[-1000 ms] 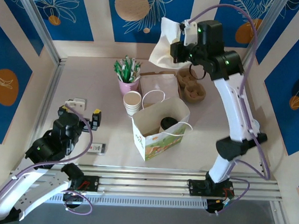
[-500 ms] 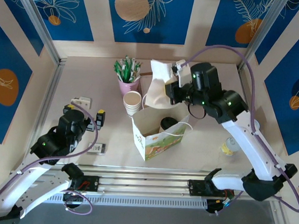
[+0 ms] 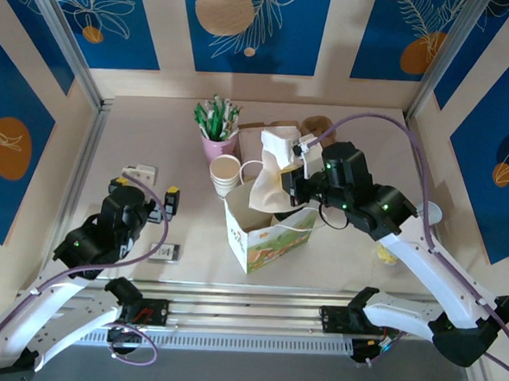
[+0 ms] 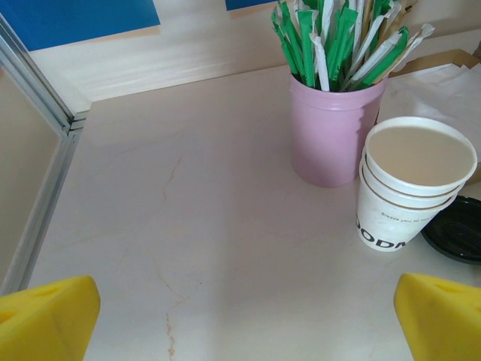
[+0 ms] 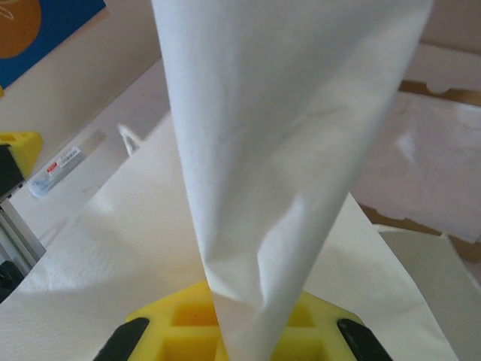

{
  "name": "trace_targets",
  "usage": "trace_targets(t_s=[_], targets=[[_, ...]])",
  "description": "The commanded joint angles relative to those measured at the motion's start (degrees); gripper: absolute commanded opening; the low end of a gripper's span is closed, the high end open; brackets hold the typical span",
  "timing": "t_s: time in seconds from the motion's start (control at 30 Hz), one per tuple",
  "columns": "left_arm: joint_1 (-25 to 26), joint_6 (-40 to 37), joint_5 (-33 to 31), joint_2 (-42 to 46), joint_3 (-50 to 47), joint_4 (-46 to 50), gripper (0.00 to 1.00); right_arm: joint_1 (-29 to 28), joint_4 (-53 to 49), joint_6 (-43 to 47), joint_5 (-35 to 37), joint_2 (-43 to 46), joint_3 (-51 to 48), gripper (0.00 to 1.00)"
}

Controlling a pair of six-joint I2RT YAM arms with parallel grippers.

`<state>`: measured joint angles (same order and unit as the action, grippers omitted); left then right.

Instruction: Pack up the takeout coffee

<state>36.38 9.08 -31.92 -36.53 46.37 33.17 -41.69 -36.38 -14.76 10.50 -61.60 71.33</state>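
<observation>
One step is in hand: the right gripper point(image 5: 239, 331), jaws clamped on a hanging white napkin point(image 3: 271, 170), holds the sheet over the open mouth of the paper bag point(image 3: 264, 243) at the centre of the table point(image 3: 154, 141), and the sheet's lower end reaches the rim. The takeout coffee is covered from above by the napkin and the wrist. It is judged to stand inside the bag, so packing appears well along. Its pointing cannot be read. If it rests on its base, its long axis is vertical with the lid up. The next move calls for lowering the napkin beside the cup, parting the jaws, then lifting straight out, clear of the bag's handle. The left gripper point(image 4: 244, 320), jaws wide apart and holding nothing, hovers at 9 o'clock of the bag, well apart. It faces the stack of lidless cups point(image 4: 413, 188) at 10 o'clock and the pink cup of sticks point(image 4: 334, 128) at 11 o'clock.
</observation>
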Motion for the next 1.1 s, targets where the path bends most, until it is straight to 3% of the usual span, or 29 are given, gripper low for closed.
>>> trace_targets(t_s=[0.0,0.23,0.33,0.43,0.53,0.6,0.83,1.07], targets=[[-0.87,0.32,0.45,-0.12,-0.49,-1.44,1.00,-1.06,2.89,-2.04,1.02,0.50,-2.64,0.00],[-0.87,0.20,1.05,-0.47,-0.42,-1.44,1.00,-2.14,6.63,-4.58,3.51,2.74,-9.13,0.00],[-0.92,0.23,1.24,-0.56,-0.48,-1.44,1.00,-2.42,6.39,-5.62,4.76,3.28,-10.66,0.08],[-0.87,0.19,1.53,-0.87,-0.41,-1.44,1.00,-2.43,5.31,-5.94,5.91,4.01,-10.41,0.25],[-0.90,0.23,1.69,-1.17,-0.32,-1.33,1.00,-2.43,3.42,-5.62,6.63,4.44,-8.49,0.29],[-0.96,0.19,1.79,-1.26,-0.31,-1.35,1.00,-2.41,2.90,-5.28,6.06,4.60,-7.25,0.38],[-1.05,0.19,1.77,-1.17,-0.31,-1.26,1.00,-2.43,1.36,-3.53,4.17,3.99,-3.02,0.48],[-1.06,0.15,2.13,-1.26,-0.31,-1.26,1.00,-2.21,0.25,-3.18,3.29,4.86,-2.14,0.49]])
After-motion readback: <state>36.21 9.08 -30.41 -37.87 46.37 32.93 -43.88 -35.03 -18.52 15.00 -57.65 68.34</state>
